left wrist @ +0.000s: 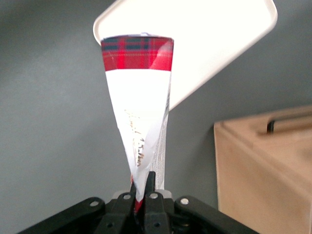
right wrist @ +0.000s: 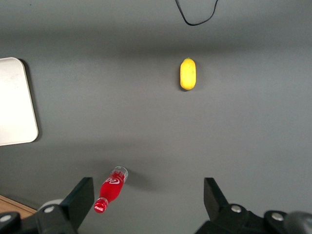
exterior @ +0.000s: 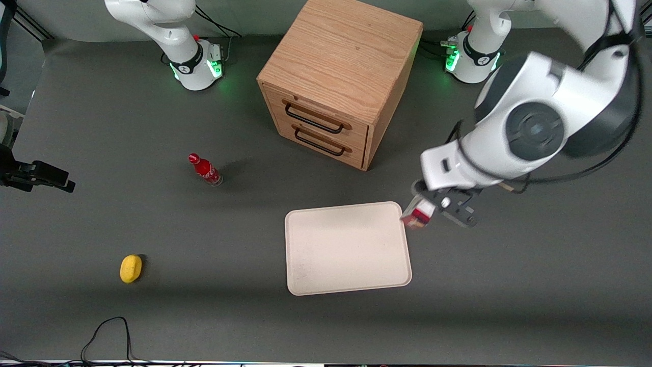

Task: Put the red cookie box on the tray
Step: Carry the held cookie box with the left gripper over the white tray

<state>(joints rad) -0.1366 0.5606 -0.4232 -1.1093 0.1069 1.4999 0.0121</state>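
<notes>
1. Red tartan and white card: the red cookie box (left wrist: 139, 112) hangs lengthwise out from the gripper (left wrist: 142, 187), its fingers (left wrist: 150, 183) pinching one narrow end, so nearly the whole carton juts away from them.
2. In the front view the gripper (exterior: 433, 209) carries the box (exterior: 417, 216) off the table, just beside one corner of the tray (exterior: 346, 275). Past the fingertips, the box's free end already overlaps that corner of the tray (left wrist: 214, 44) in the wrist picture.
3. I judge the carton light and fairly stiff, but thin card: a hard squeeze would likely dent it, and glossy print can slip.
4. Held at the end, it has a long lever arm; a grip nearer its middle, across the slim sides, would probably swing less. As it stands, a slow carry looks sensible.
5. Off to the fingers' side stands a wooden drawer cabinet (exterior: 340, 81), apart from the box.
6. A small red bottle (exterior: 205, 169) and a yellow lemon-like object (exterior: 131, 268) sit well away, toward the parked arm's end.
</notes>
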